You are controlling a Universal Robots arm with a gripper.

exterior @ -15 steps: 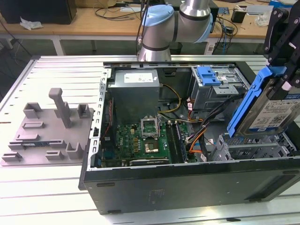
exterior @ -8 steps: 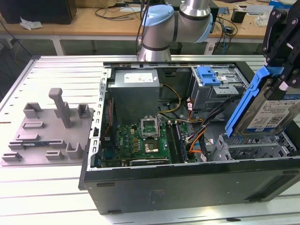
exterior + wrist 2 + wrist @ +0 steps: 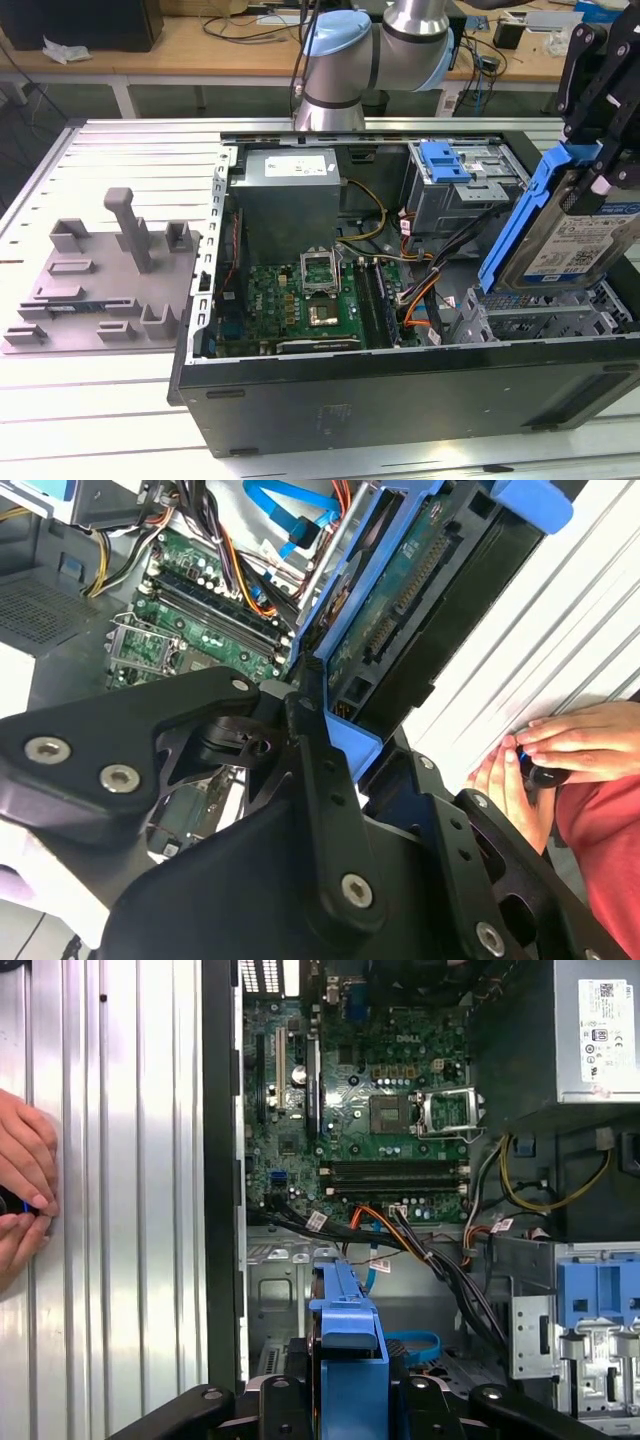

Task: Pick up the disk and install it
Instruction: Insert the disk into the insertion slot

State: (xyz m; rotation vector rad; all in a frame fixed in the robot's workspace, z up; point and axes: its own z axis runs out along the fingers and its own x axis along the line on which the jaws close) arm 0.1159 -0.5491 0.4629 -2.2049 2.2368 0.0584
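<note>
Exterior view: silver disk (image 3: pixel 566 206), white-and-blue label (image 3: pixel 588 243), blue bracket (image 3: pixel 520 225), seemingly in grip of tool (image 3: pixel 603 168).

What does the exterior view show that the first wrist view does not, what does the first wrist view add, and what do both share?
The exterior view adds the labelled face of the disk, held tilted over the computer case, the grey fixture plate on the exterior view's left, and the arm's blue-capped joint. The first wrist view adds a person's hand over the ribbed table. Both share the open case, its green motherboard, the power supply, and the gripper shut on the disk's blue carrier bracket.
</note>
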